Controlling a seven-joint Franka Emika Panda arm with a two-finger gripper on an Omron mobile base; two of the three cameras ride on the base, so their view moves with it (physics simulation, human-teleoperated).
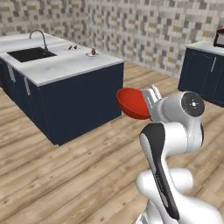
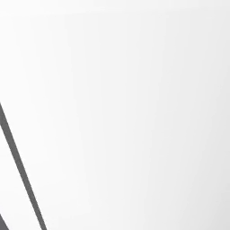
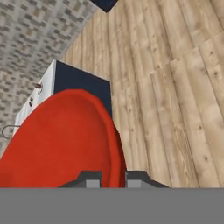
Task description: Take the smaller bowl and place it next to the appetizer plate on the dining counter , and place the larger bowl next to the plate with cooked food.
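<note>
The dining counter (image 1: 65,65) is the reference landmark: a long white marble top on a dark navy base, standing on the wooden floor (image 1: 65,175). A black sink (image 1: 31,54) is set into the counter's far end, with a curved tap (image 1: 40,36) rising just behind it. A second navy cabinet (image 1: 202,72) stands well apart from the counter, against the tiled wall (image 1: 144,30).

The appetizer plate (image 1: 92,54) rests on the counter top, near the corner closest to the robot, and carries a small lump of food. A small dark red item (image 1: 72,47) lies on the counter top between the plate and the sink; its type cannot be determined.

The smaller bowl (image 1: 132,103) is off the counter, suspended in the air above the floor, beyond the counter's near corner and above the level of its top. It is tilted on edge. The gripper (image 3: 113,177) is closed on the bowl's rim, with one fingertip (image 3: 89,178) inside the red wall.
</note>
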